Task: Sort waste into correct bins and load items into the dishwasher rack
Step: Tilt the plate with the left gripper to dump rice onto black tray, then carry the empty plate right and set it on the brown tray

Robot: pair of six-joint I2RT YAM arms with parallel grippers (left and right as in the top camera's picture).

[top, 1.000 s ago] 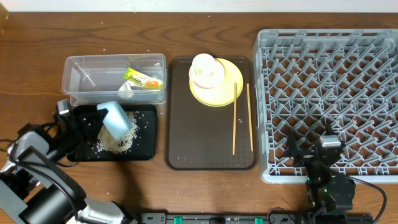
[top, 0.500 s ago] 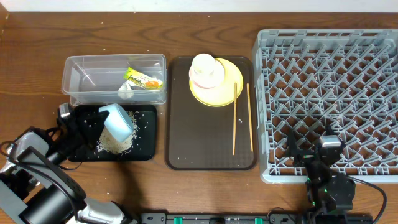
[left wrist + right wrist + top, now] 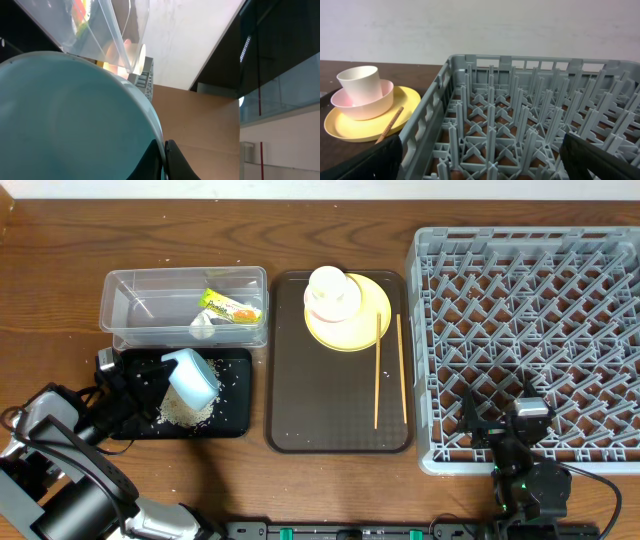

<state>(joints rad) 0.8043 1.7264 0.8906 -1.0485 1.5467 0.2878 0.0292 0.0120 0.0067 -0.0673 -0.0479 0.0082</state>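
— So, how tight is the left side?
— The left gripper point(image 3: 158, 375) is clamped on the tilted light blue bowl point(image 3: 192, 380), above the black tray point(image 3: 238, 415), close beside the wall of the clear tub point(image 3: 118, 300).
— And the right?
— The right gripper point(image 3: 497, 408) gapes wide, holding nothing, over the near edge of the dishwasher rack point(image 3: 560, 300).

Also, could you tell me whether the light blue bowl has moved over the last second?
Yes, slightly: the light blue bowl has drifted rightward over the black tray, away from its left edge.
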